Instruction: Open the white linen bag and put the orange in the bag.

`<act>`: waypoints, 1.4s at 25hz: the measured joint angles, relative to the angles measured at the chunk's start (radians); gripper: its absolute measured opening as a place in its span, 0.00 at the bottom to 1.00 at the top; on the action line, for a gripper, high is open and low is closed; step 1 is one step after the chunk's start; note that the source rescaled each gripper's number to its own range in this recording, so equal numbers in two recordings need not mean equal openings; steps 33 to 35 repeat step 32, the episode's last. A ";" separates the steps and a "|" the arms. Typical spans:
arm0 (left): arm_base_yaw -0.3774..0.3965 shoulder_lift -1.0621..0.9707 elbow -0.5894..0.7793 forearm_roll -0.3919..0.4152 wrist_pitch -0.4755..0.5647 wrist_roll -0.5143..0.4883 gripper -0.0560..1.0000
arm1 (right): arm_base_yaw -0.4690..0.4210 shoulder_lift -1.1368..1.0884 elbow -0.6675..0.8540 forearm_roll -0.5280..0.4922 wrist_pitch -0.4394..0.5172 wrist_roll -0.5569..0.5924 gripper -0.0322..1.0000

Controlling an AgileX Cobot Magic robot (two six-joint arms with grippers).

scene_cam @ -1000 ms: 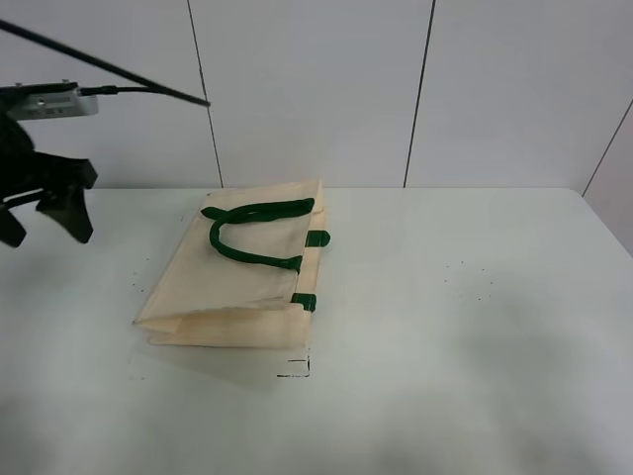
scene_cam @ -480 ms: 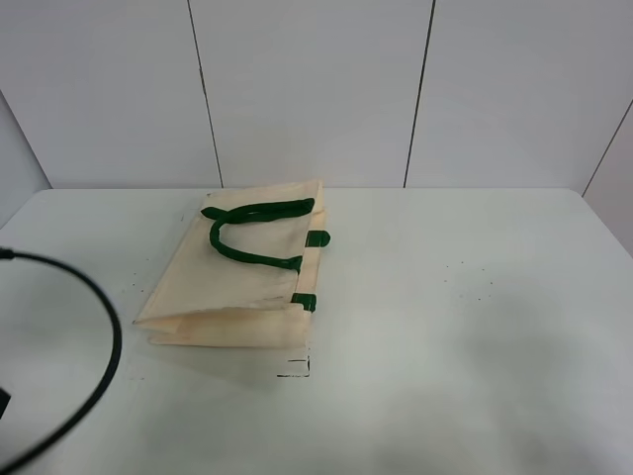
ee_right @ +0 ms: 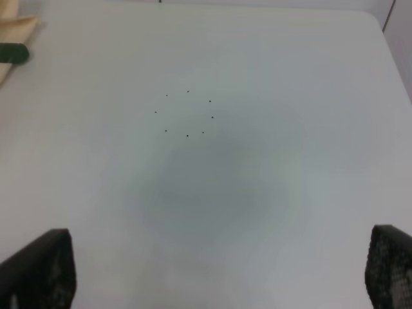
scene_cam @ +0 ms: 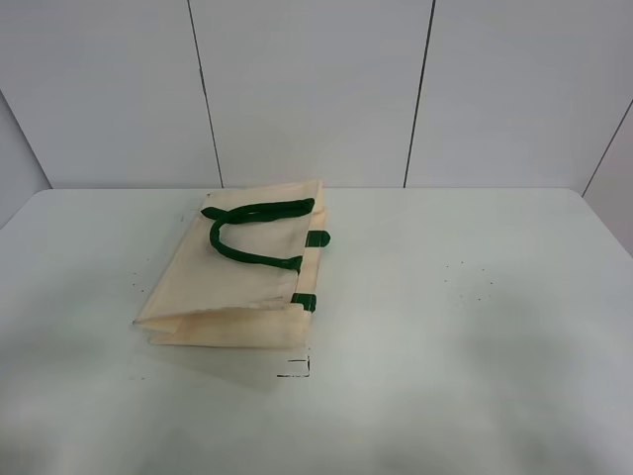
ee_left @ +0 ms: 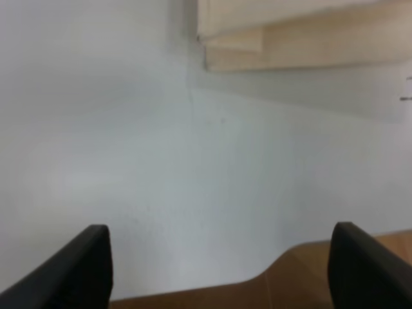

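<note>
- My left gripper (ee_left: 219, 270) has its fingers spread wide apart over bare table (ee_left: 129, 161), holding nothing.
- The white linen bag (scene_cam: 242, 267) lies flat and folded ahead of that gripper, green handles (scene_cam: 252, 233) on top.
- My right gripper (ee_right: 219, 270) is likewise spread and empty; the bag's edge (ee_right: 13, 32) sits far off to its side.
- I see no orange in any view.

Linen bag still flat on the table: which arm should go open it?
Probably left. The white linen bag lies left of centre, and the open left gripper faces its folded edge. The open right gripper sees only a green tab at its view's edge.
</note>
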 joint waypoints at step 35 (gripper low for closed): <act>0.080 -0.199 0.002 -0.003 0.001 0.000 0.85 | 0.000 0.000 0.000 0.000 0.000 0.000 1.00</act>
